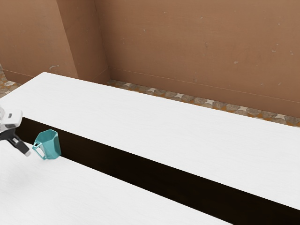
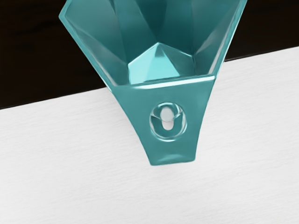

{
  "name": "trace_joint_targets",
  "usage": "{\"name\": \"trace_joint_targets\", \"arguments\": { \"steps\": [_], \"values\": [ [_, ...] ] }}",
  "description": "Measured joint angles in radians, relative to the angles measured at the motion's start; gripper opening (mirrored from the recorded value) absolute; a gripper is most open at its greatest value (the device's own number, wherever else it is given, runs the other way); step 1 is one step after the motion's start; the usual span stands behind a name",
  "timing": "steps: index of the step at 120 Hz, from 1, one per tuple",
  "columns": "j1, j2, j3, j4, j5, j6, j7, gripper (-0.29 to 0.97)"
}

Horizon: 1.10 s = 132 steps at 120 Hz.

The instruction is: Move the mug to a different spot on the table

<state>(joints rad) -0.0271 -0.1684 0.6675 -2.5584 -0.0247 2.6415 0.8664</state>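
Mug (image 1: 48, 143) upright at the near table's (image 1: 93, 197) far edge, right by the dark gap (image 1: 140, 168), handle (image 2: 167, 126) facing the gripper (image 1: 26, 151) (can't tell if it's open or closed). Suggest centring on the handle and closing squarely, then lifting straight up before moving away from that edge
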Motion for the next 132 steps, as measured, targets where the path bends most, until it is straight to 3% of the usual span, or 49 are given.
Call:
{"name": "trace_joint_targets", "arguments": {
  "steps": [37,43,57,71,83,115,132],
  "values": [
    [-0.030,0.053,-0.003,0.012,-0.140,0.061,0.090,0.68],
    [-0.038,0.054,-0.003,0.014,-0.194,0.063,0.101,0.68],
    [-0.041,0.072,-0.001,0.015,-0.398,0.039,0.137,0.68],
    [-0.040,0.079,0.002,0.019,-0.489,0.026,0.199,0.68],
    [-0.040,0.084,0.003,0.021,-0.506,0.018,0.265,0.68],
    [-0.040,0.126,0.001,0.053,-0.440,0.008,0.391,0.68],
    [-0.036,0.158,-0.004,0.074,-0.463,0.006,0.432,0.68]
  ]
}}
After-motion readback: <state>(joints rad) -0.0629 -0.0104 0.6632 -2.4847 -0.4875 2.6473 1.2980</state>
